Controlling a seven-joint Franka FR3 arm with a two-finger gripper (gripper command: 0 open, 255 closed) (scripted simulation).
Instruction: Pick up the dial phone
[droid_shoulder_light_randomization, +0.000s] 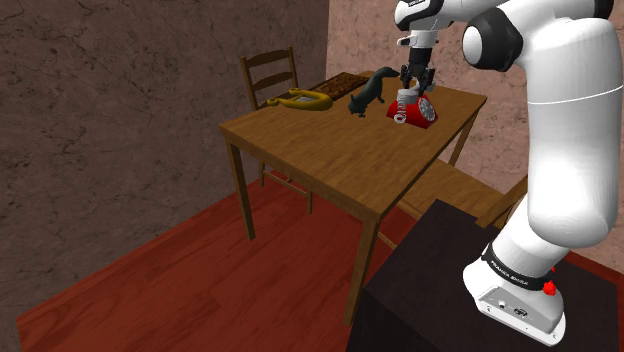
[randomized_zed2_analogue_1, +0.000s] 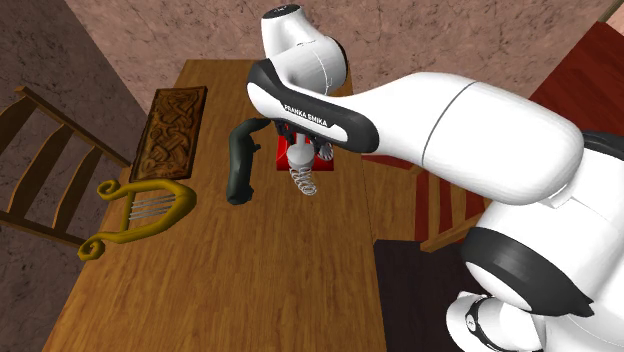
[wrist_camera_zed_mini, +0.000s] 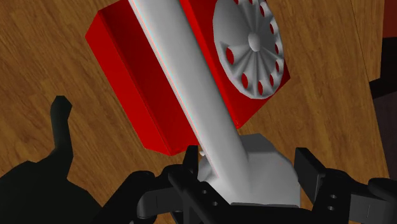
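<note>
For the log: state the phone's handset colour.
Light grey handset, clearest in the wrist view.

The shoulder view looks from beside the stand (droid_shoulder_light_randomization: 450, 275) across the wooden table (droid_shoulder_light_randomization: 330, 160), farther off. The second exterior view peers steeply down over the arm (randomized_zed2_analogue_1: 450, 130) onto that same table; the wrist view hugs the dial phone (wrist_camera_zed_mini: 149, 89).

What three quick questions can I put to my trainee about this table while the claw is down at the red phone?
1. True or false: the red box-shaped dial phone lies on the floor.
2. Which thing is closest to the phone? A) golden lyre B) black curved figurine C) brown carved board
3. Fill in: the black claw is down at the end of the phone's grey ____.
Key: 1 false, it stands on the brown wooden table; 2 B; 3 handset.
</note>
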